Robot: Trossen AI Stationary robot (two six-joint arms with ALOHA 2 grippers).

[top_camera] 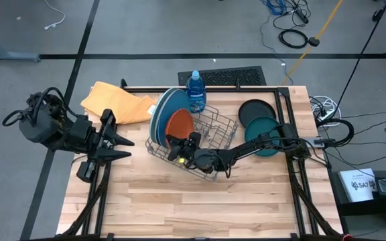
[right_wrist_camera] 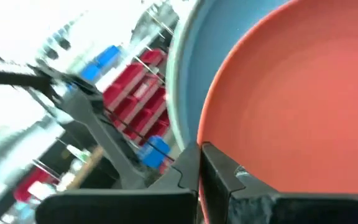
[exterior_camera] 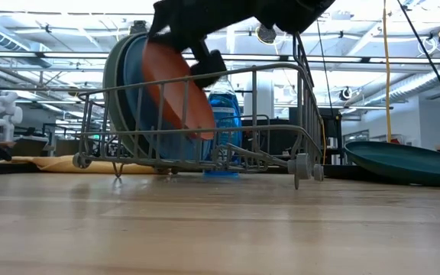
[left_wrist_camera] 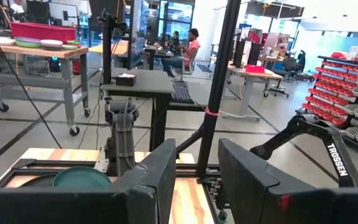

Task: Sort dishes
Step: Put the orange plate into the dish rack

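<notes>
Over the wire rack (top_camera: pixel 200 137), the right tool (top_camera: pixel 179 152) pinches the orange plate (top_camera: pixel 179 123); two large plates racked, two at three o'clock unsorted, left tool (top_camera: pixel 116 142) idle, half-open.

Bright, even overhead light – ceiling glare in the low view, motion blur behind the orange plate (right_wrist_camera: pixel 291 106).

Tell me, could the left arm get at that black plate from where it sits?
Probably not easily. The left gripper waits at the table's left edge, the black plate lies far right, and the wire rack and right arm stand between.
</notes>
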